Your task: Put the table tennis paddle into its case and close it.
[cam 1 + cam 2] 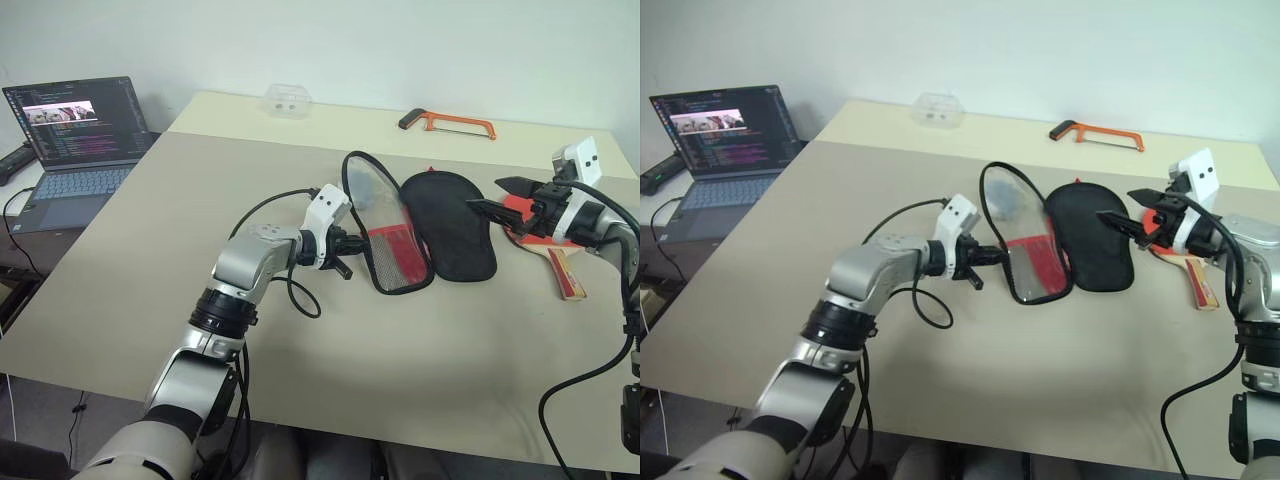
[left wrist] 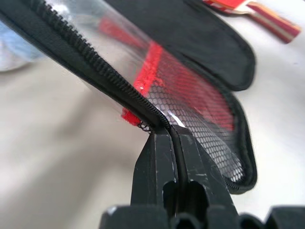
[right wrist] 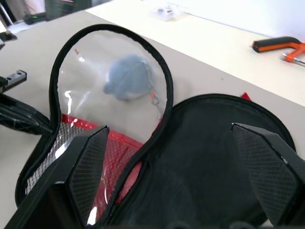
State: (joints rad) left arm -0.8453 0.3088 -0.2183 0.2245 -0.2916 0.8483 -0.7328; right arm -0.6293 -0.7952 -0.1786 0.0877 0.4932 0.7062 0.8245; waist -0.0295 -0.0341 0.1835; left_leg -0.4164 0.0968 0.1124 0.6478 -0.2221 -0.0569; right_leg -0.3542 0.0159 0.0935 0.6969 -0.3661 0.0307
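On the beige bench (image 1: pixel 150 300), the paddle-shaped black zip case (image 1: pixel 450 228) lies unzipped, its clear, red-mesh flap pinched at the zipper edge by the left gripper (image 2: pixel 170 131), jaws together on it. The right gripper (image 1: pixel 492 197) hovers above the case's black half, jaws wide apart, with the red-faced, wooden-handled table tennis paddle (image 1: pixel 565 268) flat on the bench just beyond. The right wrist view shows a small blue-grey charm (image 3: pixel 127 76) behind the clear flap.

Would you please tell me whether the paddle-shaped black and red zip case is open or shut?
Open: the paddle-shaped black and red zip case lies unzipped, its clear-and-mesh flap lifted by the left gripper, nothing inside.
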